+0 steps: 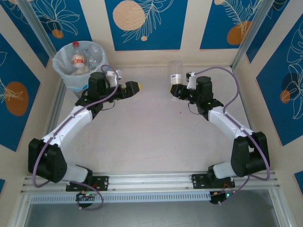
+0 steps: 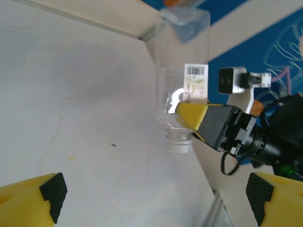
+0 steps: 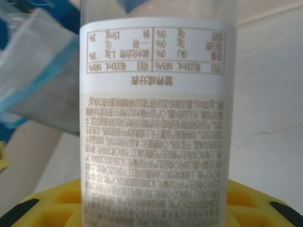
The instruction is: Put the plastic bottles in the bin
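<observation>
Clear bottle [image 1: 175, 75], one, clamped in right gripper [image 1: 180, 90]; left gripper [image 1: 134, 87] gapes; bin [image 1: 57, 64] holds perhaps three more.

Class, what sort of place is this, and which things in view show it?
Probably a robot test cell: two arms bolted to a metal rail, a table walled by blue printed panels, a bin holding bottles.

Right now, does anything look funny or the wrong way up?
Yes. The clear plastic bottle with the white label is upside down in the right gripper, its cap pointing down at the pale table.
</observation>
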